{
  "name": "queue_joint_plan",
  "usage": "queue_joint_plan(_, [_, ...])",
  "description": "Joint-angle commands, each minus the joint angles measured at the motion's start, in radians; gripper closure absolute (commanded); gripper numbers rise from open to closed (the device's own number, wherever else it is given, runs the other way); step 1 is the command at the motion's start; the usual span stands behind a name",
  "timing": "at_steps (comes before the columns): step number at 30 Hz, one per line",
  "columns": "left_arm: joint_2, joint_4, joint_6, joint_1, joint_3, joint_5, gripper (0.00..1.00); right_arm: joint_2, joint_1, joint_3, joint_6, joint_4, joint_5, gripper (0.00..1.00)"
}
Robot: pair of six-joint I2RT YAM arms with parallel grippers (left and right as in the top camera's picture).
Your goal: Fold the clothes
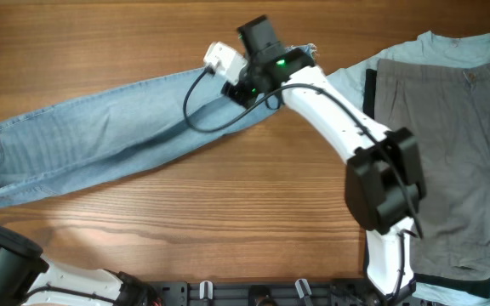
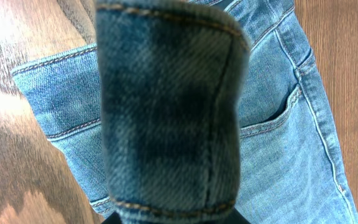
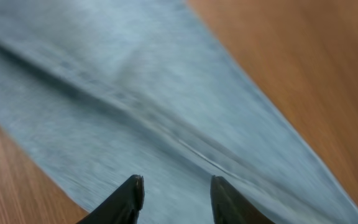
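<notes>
A fold of jeans (image 2: 166,106) hides the left jaws.

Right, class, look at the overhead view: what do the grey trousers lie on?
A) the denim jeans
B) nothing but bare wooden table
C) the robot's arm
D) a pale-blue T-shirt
D: the grey trousers are spread on top of the pale-blue T-shirt, whose collar and sleeve show past their edges, while the jeans stretch out further left.
</notes>
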Motion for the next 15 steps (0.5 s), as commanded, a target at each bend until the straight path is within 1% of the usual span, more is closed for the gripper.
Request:
queue_joint_plan(1, [0.011,-0.003,0.027,-0.004,0.008,0.011,0.76,0.067,0.048,-0.005,-0.209,0.017,-0.053,0.54])
queue_joint_plan(2, [0.011,-0.003,0.027,-0.004,0.008,0.011,0.76,0.084,0.055,-0.005,-0.21,0.032,-0.053,0.53])
queue_joint_plan(4, [0.011,-0.003,0.027,-0.004,0.008,0.011,0.75,0.128,0.057,-0.005,-0.197,0.074,-0.054,0.43])
queue_joint_plan(5, [0.011,-0.003,0.027,-0.004,0.008,0.011,0.74,0.135,0.057,-0.005,-0.177,0.092,-0.054,0.39])
queue_joint_plan(7, [0.011,-0.002,0.027,-0.004,0.008,0.011,0.73,0.161,0.057,-0.005,-0.157,0.135,-0.057,0.27])
queue_joint_plan(8, [0.011,-0.002,0.027,-0.004,0.008,0.011,0.73,0.169,0.057,-0.005,-0.158,0.15,-0.057,0.25])
queue_joint_plan(9, [0.011,-0.002,0.027,-0.004,0.008,0.011,0.72,0.174,0.057,-0.005,-0.158,0.164,-0.057,0.25])
queue_joint_plan(11, [0.011,-0.003,0.027,-0.004,0.008,0.008,0.72,0.18,0.057,-0.005,-0.158,0.18,-0.056,0.35])
queue_joint_plan(14, [0.011,-0.003,0.027,-0.004,0.008,0.008,0.72,0.197,0.057,-0.005,-0.159,0.206,-0.056,0.34])
queue_joint_plan(15, [0.011,-0.003,0.027,-0.004,0.008,0.008,0.71,0.208,0.057,-0.005,-0.16,0.213,-0.052,0.35])
